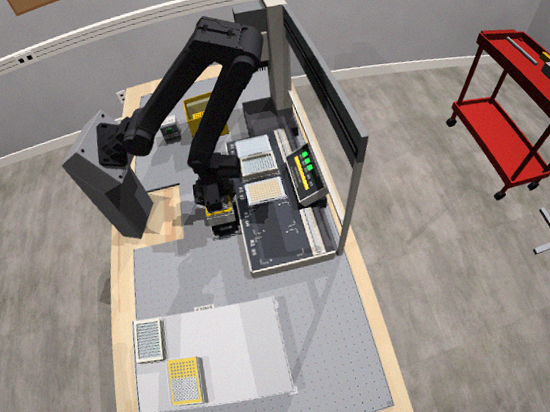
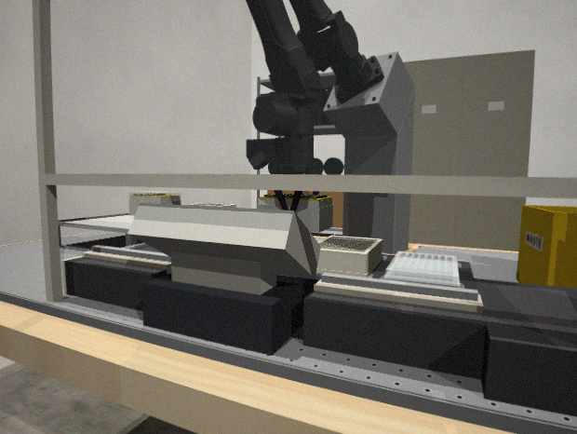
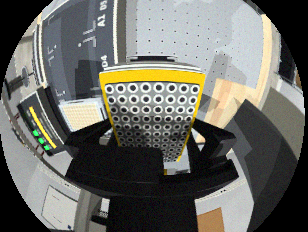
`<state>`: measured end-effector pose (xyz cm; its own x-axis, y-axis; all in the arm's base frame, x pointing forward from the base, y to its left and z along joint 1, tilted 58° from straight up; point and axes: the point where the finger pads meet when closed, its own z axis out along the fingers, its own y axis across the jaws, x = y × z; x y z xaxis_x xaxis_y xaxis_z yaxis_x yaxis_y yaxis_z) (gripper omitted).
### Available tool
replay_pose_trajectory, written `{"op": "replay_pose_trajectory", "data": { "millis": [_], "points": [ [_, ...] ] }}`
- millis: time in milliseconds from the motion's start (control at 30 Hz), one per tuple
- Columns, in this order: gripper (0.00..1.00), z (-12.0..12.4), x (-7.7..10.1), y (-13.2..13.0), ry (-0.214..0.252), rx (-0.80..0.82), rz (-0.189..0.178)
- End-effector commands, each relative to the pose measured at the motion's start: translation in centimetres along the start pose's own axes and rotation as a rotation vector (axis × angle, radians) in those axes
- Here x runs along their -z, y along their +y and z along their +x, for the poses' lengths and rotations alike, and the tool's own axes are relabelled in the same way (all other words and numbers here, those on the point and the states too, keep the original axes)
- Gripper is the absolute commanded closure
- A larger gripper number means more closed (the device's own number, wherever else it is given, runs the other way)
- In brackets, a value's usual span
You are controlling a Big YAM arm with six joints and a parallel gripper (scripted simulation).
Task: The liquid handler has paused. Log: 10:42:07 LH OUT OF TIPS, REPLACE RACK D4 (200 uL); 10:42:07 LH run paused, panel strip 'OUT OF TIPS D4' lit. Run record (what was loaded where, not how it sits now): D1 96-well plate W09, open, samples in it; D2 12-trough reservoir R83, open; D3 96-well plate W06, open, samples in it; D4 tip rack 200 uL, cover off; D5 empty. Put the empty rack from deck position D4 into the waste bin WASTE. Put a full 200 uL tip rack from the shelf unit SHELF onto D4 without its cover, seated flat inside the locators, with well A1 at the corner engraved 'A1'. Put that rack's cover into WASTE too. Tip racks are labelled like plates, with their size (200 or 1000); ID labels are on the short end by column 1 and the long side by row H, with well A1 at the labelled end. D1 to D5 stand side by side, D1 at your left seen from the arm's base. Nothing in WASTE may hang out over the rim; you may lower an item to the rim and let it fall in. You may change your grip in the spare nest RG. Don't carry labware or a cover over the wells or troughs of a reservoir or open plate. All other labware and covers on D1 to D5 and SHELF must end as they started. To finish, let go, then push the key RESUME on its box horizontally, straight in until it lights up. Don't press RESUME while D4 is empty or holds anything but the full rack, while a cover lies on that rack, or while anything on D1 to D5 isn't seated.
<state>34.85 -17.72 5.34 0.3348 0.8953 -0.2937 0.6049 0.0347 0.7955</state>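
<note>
My gripper (image 1: 215, 205) (image 2: 288, 199) (image 3: 152, 117) is shut on a yellow-rimmed tip rack (image 1: 211, 210) (image 2: 311, 210) (image 3: 154, 102) with a grey top full of round holes. It holds the rack level, low at the dark spare nest (image 1: 225, 225) beside the deck's near edge; I cannot tell whether the rack touches the nest. The dark deck (image 1: 278, 238) (image 3: 73, 35) has bare positions at this end, one engraved 'A1'. The yellow waste bin (image 1: 198, 107) (image 2: 545, 242) stands beyond the arm.
Three open pieces of labware (image 1: 264, 191) (image 1: 260, 164) (image 1: 253, 146) fill the deck's far positions. A lit panel (image 1: 305, 172) (image 2: 223, 233) sits beside them under a tall frame. The shelf unit (image 1: 238, 347) carries a white rack (image 1: 147, 340) and a yellow rack (image 1: 184, 380). A small dark key box (image 1: 173, 132) stands near the bin.
</note>
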Motion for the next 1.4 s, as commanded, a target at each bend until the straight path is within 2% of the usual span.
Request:
{"op": "replay_pose_trajectory", "data": {
  "millis": [0, 1200, 1367],
  "points": [
    [1.0, -0.5, -0.6, 0.0, -0.011, 0.009, -0.003],
    [1.0, -0.4, -6.0, -0.1, -0.008, 0.011, -0.003],
    [1.0, -0.5, -5.2, 0.1, -0.012, 0.01, -0.013]
  ]
}}
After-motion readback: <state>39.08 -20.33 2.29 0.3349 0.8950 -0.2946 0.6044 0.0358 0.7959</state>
